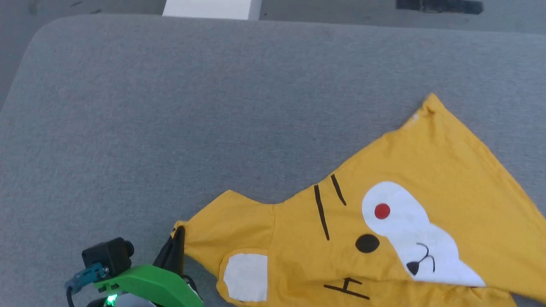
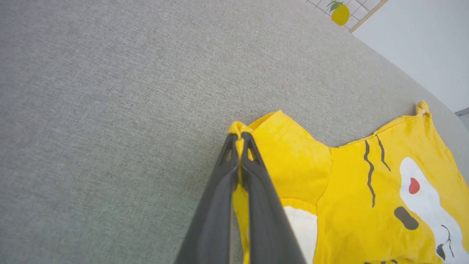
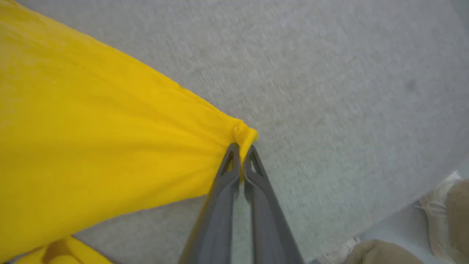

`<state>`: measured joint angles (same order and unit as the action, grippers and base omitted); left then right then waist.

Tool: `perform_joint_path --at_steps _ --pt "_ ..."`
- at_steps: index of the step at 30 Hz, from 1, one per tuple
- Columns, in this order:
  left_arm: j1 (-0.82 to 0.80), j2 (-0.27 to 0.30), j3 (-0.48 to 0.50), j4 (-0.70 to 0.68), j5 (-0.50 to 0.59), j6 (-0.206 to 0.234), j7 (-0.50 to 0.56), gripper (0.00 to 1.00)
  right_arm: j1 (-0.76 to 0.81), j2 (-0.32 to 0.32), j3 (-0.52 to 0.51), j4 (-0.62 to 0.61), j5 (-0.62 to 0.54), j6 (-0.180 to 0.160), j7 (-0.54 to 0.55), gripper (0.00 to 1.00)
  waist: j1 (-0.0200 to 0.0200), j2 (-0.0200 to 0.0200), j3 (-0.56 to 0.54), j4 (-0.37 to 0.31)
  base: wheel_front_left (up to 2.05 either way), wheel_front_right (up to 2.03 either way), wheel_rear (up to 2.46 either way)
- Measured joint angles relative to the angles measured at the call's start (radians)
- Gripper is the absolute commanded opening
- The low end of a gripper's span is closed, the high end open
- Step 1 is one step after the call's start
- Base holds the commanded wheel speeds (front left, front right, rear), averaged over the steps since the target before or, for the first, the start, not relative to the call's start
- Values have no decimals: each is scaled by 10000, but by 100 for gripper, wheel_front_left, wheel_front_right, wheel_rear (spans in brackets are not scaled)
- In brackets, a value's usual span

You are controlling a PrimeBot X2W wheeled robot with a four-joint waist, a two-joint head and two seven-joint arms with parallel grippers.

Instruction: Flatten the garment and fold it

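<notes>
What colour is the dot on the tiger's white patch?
Red. The dot on the garment shows best in the head view.

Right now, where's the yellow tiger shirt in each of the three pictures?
Head view: the garment fills the lower right, tiger face showing; the left gripper pinches its sleeve tip at lower left.
Left wrist view: garment at lower right, sleeve tip pinched at centre.
Right wrist view: garment as plain yellow cloth across the left half, a corner pinched by the right gripper.
Shared landmark: the grey fabric surface beneath it.

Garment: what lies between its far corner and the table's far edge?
Nothing: the head view shows bare grey table from the garment corner to that edge.
</notes>
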<state>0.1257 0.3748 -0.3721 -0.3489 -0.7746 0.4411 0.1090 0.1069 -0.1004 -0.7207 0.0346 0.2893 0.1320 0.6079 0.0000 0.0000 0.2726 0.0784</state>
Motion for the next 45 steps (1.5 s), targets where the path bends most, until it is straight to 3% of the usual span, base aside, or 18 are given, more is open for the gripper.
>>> perform_joint_path --at_steps 2,7,8,11,14,18,21,33,45 --pt "131 -19 31 12 -21 2 -65 0 734 347 -163 -138 247 2 36 0 0 0 -166 -226 0 0 0" --pt "485 -38 155 8 -104 15 -226 0 1299 504 44 96 479 0 -474 0 0 0 -438 -738 0 0 0" --pt "498 -38 174 0 -104 15 -226 0 1253 499 178 111 483 0 -662 100 0 0 -493 -829 0 0 0" --pt "496 -35 194 -29 -104 15 -224 0 1030 506 564 -138 523 0 -986 100 0 0 -670 -1001 0 0 0" --pt "492 -35 130 -90 -102 40 -221 0 739 213 1200 -1208 510 4 -963 100 0 0 -829 -1057 0 0 0" --pt "474 -44 42 -198 -86 67 -213 0 -169 -867 1697 -2824 809 0 -351 100 0 0 -809 -983 0 0 0" --pt "369 -67 -27 -230 -46 88 -211 0 -1201 -1632 2228 -3256 901 0 190 100 0 0 -651 -880 0 0 0" --pt "-886 -495 -579 -173 263 -77 -182 0 -4777 -3187 5003 -671 947 0 1576 100 0 0 820 -52 0 0 0" --pt "-1403 -767 -786 136 359 -236 -226 0 -5214 -3925 6077 614 920 0 2209 100 -1 0 1970 953 0 0 0"
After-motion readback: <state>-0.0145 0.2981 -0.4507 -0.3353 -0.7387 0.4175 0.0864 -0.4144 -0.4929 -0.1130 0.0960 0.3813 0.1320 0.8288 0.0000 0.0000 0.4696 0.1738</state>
